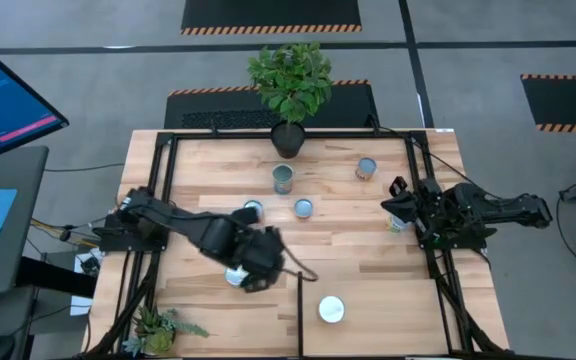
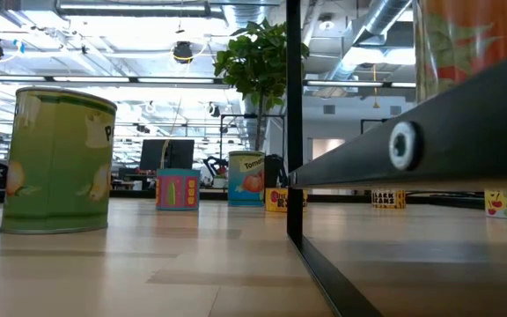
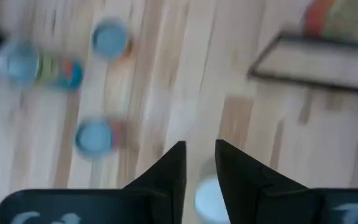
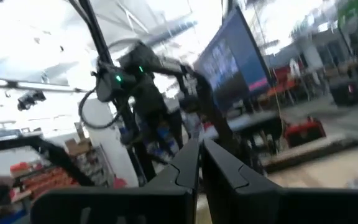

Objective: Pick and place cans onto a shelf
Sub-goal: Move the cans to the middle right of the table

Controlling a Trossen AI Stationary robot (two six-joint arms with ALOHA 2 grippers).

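Several cans stand upright on the wooden tabletop (image 1: 368, 250): one near my left gripper (image 1: 236, 277), three mid-table (image 1: 252, 210) (image 1: 304, 208) (image 1: 283, 179), and one far right (image 1: 366, 168). Another can (image 1: 331, 309) stands on the shelf (image 1: 388, 320), the black-framed panel at the near right. My left gripper (image 1: 260, 268) hovers over the near-left can, whose pale top (image 3: 209, 199) shows below the narrowly parted fingers (image 3: 201, 165). My right gripper (image 1: 400, 208) is shut (image 4: 199, 152) at the table's right edge beside a can (image 1: 397, 224); whether it touches that can, I cannot tell.
A black plant pot (image 1: 288, 138) with a leafy plant stands at the far edge. A small plant (image 1: 156, 330) sits at the near left corner. Black frame bars (image 1: 164, 200) run along the table's sides. In the low view a green can (image 2: 55, 163) stands close at the left.
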